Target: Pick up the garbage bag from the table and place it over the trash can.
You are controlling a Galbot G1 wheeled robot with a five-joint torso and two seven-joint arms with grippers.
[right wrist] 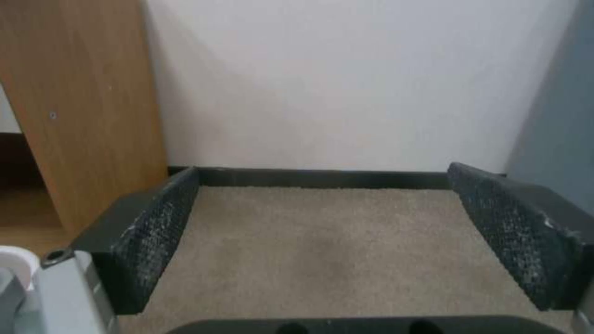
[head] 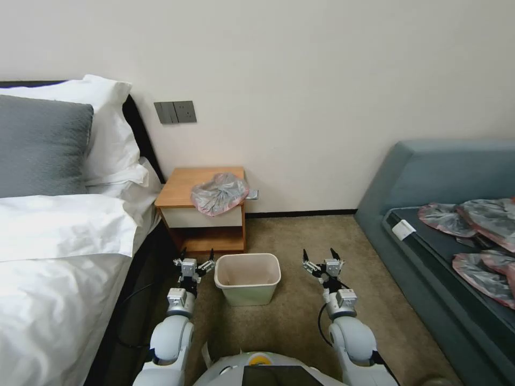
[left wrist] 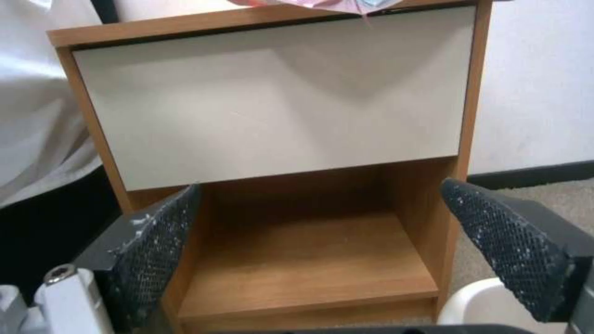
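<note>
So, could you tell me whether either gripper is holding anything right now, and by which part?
Nothing is held. The left gripper and right gripper are open and empty beside the trash can; the garbage bag lies on the table.

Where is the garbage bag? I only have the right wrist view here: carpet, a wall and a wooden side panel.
Observer: The garbage bag lies crumpled on the table, overhanging its front edge above the white drawer.
Operator: And the trash can?
Observer: The trash can stands on the carpet in front of the table, between the two arms, with no liner in it.
Operator: What is the left gripper doing?
Observer: The left gripper hangs open and empty beside the trash can's left side, facing the table's lower shelf.
Operator: Anything else like the bag around?
Observer: Several flattened bags lie on the blue sofa to the right.
</note>
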